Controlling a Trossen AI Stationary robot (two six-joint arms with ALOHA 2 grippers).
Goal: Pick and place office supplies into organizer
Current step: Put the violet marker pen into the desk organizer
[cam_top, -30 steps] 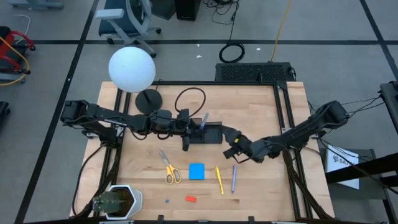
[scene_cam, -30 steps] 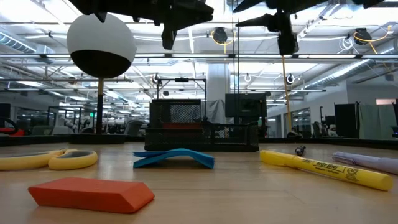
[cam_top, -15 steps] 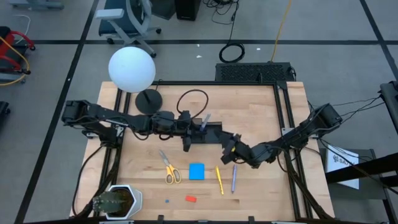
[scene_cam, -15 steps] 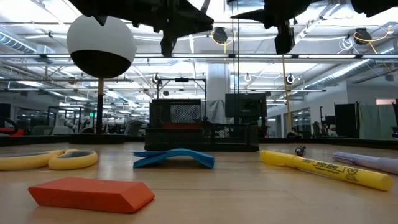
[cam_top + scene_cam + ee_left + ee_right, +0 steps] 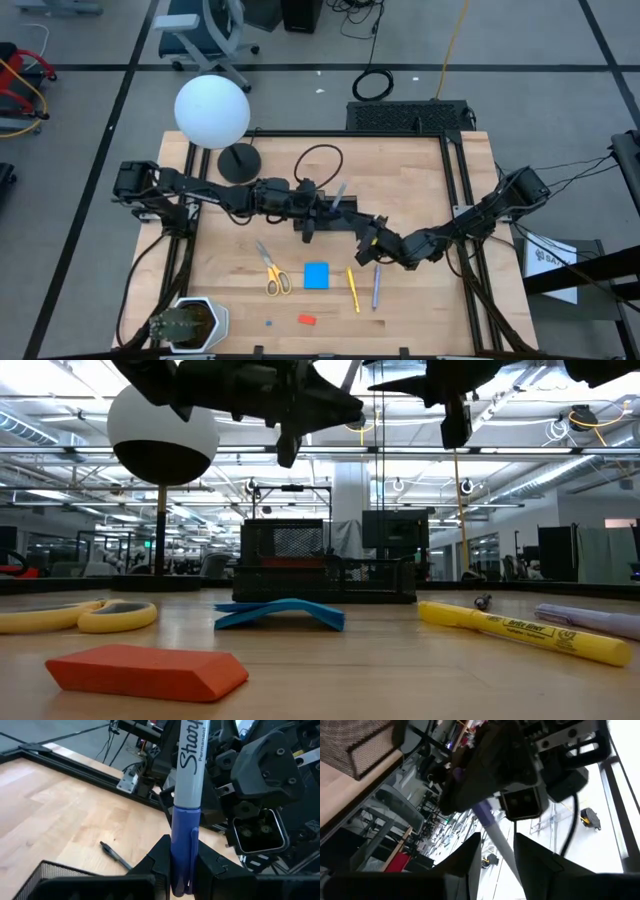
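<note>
Over the black mesh organizer (image 5: 335, 218) at table centre, the left gripper (image 5: 322, 209) is clamped on a blue Sharpie marker (image 5: 185, 805) — cap down between its fingers (image 5: 212, 867), barrel tilted up toward 1 o'clock. The right gripper (image 5: 368, 236) hovers just beside the organizer at its 4 o'clock, fingers (image 5: 536, 856) apart, gripping nothing. Toward 6 o'clock of the organizer, on the wood: yellow scissors (image 5: 273, 273), blue note pad (image 5: 317, 275), yellow highlighter (image 5: 352, 289), purple pen (image 5: 377, 285), red eraser (image 5: 307, 320).

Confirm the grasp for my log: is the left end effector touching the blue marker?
Touching. The left wrist view shows the left end effector with its fingers pressed against the blue marker on both sides.
</note>
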